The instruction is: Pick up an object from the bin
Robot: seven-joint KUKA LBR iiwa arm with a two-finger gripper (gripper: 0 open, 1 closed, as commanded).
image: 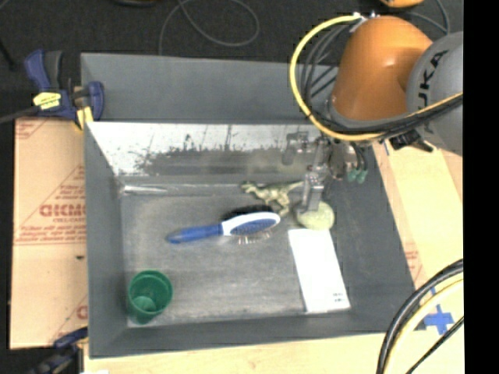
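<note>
Tool (312, 197) is low in the bin (234, 150), back-right part of the floor, close to the back wall. Its tip sits right at the upper edge of a pale green round piece (318, 220); contact or a small gap, can't tell from this angle. Can't tell whether the tool is wide or narrow either, and nothing is visibly held in it.

Pale green round piece lies flat on the bin floor, right of centre, just above the top end of a white flat box (318, 271). The two look touching or nearly so.

Just left of the tool: an olive-yellow toy figure (267, 195), sprawled on the floor, shape hard to read.

Below that, a brush (226, 230) with a blue handle and white head lies roughly level across the middle, head toward the right, near the round piece but apart from it.

Green cup (148, 293) stands upright in the front-left corner, well apart from everything else.

Orange wrist cover (378, 68) and looped cables (300, 76) hang over the back-right rim.
</note>
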